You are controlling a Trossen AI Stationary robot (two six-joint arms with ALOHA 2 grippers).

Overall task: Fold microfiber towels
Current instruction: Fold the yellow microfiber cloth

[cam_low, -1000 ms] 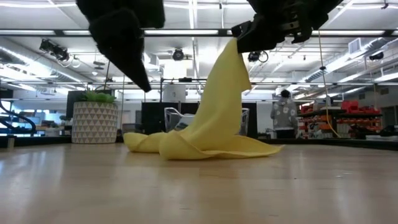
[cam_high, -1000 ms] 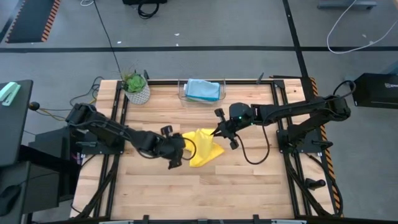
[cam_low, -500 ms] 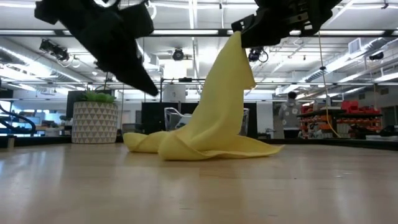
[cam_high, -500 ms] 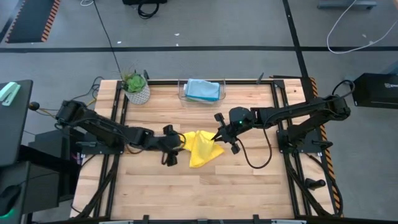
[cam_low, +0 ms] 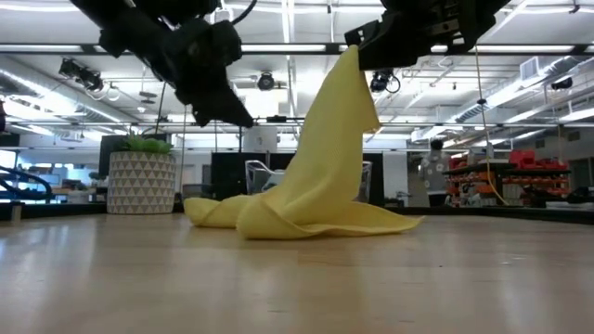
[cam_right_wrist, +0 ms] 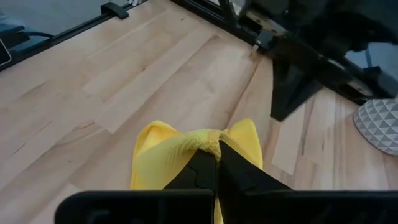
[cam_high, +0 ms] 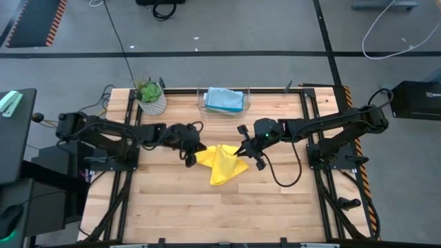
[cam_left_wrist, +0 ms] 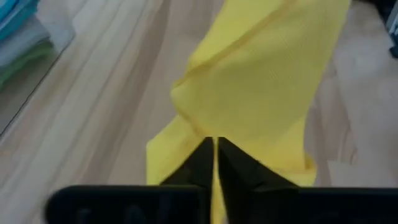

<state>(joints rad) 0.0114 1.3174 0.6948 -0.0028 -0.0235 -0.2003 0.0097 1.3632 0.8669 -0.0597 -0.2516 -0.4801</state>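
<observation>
1. your right gripper (cam_high: pixel 240 151) is pinched on the yellow towel (cam_high: pixel 222 164), lifting one corner at mid-table.
2. your left gripper (cam_high: pixel 191 157) is closed in the air, clear of the towel; holding nothing.
3. no fold made; blue towel (cam_high: pixel 224 98) sits in the bin (cam_high: pixel 202 105).

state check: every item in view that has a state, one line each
yellow towel: crumpled, one corner lifted, the rest heaped on the table
right gripper: shut on yellow towel, holding the corner up
left gripper: fingers together in the wrist view, in the air beside the towel; holding nothing
clear bin: upright, holds folded towels
light blue towel: folded, top of the bin's stack
plant: upright in its pot
</observation>
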